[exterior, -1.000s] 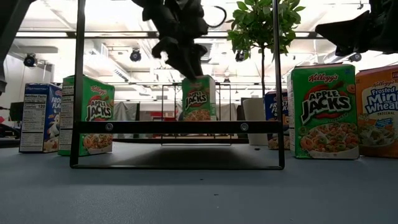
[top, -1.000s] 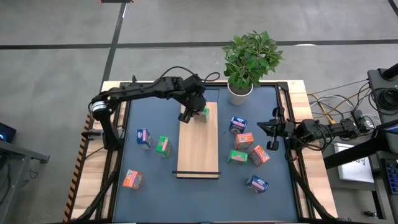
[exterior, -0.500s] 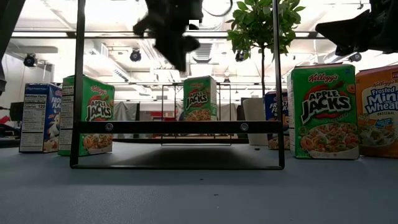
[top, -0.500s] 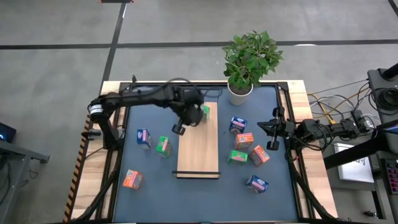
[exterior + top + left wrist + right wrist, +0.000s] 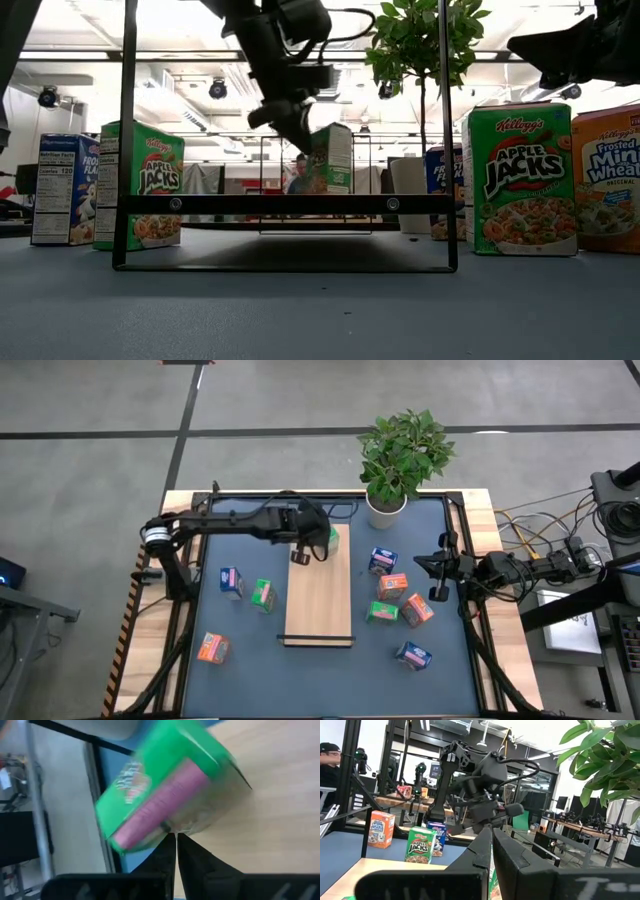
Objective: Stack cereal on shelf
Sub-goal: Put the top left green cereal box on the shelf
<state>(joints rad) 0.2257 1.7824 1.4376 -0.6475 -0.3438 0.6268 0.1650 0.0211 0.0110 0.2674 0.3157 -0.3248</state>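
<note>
Left gripper [image 5: 301, 556] clenched shut, nothing between the fingers, sitting just left of centre in the high view over the top end of the long flat light-wood shelf board [image 5: 319, 605]. Its tip is right beside the small green printed cereal box [image 5: 328, 541] standing at that end of the board; cannot tell if they actually touch. In the low view that box [image 5: 333, 158] stands turned, narrow side toward the camera, with the gripper [image 5: 290, 118] at its upper left corner. In the left wrist view the closed fingers [image 5: 172, 855] point at the green box [image 5: 165, 785], which looks tilted across the frame.

Right gripper [image 5: 436, 573] clenched, empty, parked at the right edge of the blue worktop [image 5: 250, 640], centre-right of frame.

Other cereal boxes on the worktop, high view:
- left of the board: blue-purple [image 5: 231, 581], green [image 5: 263, 594], orange-red [image 5: 212, 648] at lower left
- right of the board: blue-purple [image 5: 382, 561], orange-red [image 5: 392, 586], green [image 5: 381, 613], orange-red [image 5: 417, 609], blue-purple [image 5: 412, 655]

Potted green plant [image 5: 400, 460] at top centre-right, touching no boxes.
</note>
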